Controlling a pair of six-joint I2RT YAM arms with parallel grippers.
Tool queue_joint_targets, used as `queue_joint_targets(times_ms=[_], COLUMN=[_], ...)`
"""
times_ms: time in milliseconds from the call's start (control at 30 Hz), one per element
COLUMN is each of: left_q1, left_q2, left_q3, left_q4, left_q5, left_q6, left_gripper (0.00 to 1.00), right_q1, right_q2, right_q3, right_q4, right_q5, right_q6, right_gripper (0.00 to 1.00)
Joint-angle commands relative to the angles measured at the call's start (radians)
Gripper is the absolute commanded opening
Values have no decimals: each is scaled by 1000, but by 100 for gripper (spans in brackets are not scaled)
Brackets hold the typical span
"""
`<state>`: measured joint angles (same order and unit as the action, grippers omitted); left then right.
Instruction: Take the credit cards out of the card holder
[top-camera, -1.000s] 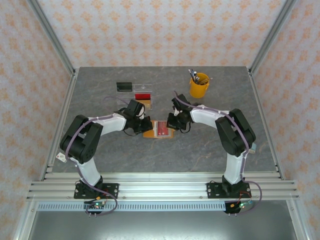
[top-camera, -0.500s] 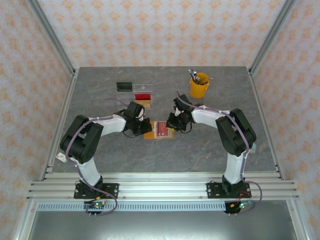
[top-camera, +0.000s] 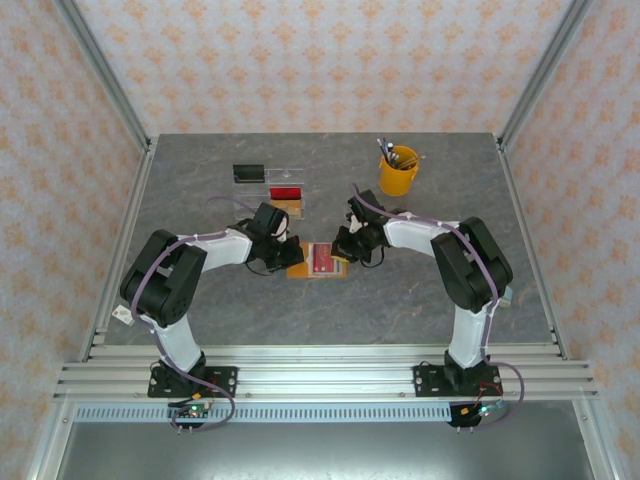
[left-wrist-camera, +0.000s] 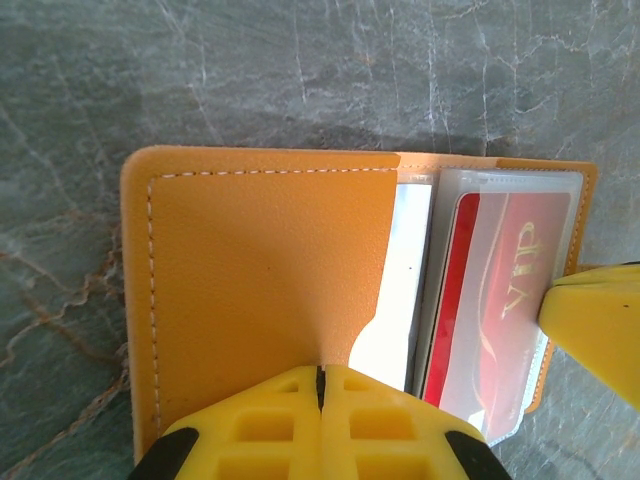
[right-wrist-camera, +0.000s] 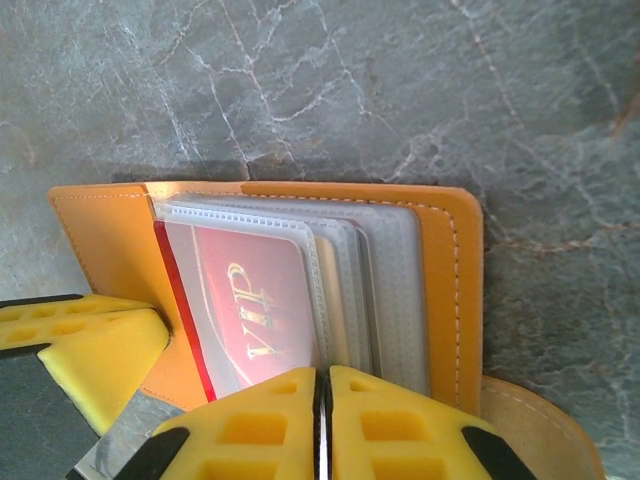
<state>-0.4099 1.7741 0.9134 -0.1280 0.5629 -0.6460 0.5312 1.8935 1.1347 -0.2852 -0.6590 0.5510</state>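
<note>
Holder lies open mid-table. Left gripper closed, tips on the left flap. Right gripper slightly open at the red card.

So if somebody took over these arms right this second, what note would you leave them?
Left gripper: shut, tips pressing on the left flap of the card holder, which lies open.
Right gripper: slightly open at the near edge of the clear sleeves, beside the red VIP card; can't tell if it grips anything.
Done: holder opened.
Left: the red VIP card is in its sleeve; draw it out, then check the other sleeves.
</note>
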Motion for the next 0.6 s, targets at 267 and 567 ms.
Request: queue_joint_targets(times_ms=[267,567], left_q1=[9,9], left_q2=[39,46], left_q3=[-8,-3], left_q4=[-70,-68], left_q5=[-60,-49], left_q6=[8,3], left_gripper=[4,4], right_q1=[6,9], right_q2=[-79,-60], right_q3=[-71,-64], right_q4=[67,62], right_q5=[-17,-28], right_q6=[14,14], right_gripper=[25,20])
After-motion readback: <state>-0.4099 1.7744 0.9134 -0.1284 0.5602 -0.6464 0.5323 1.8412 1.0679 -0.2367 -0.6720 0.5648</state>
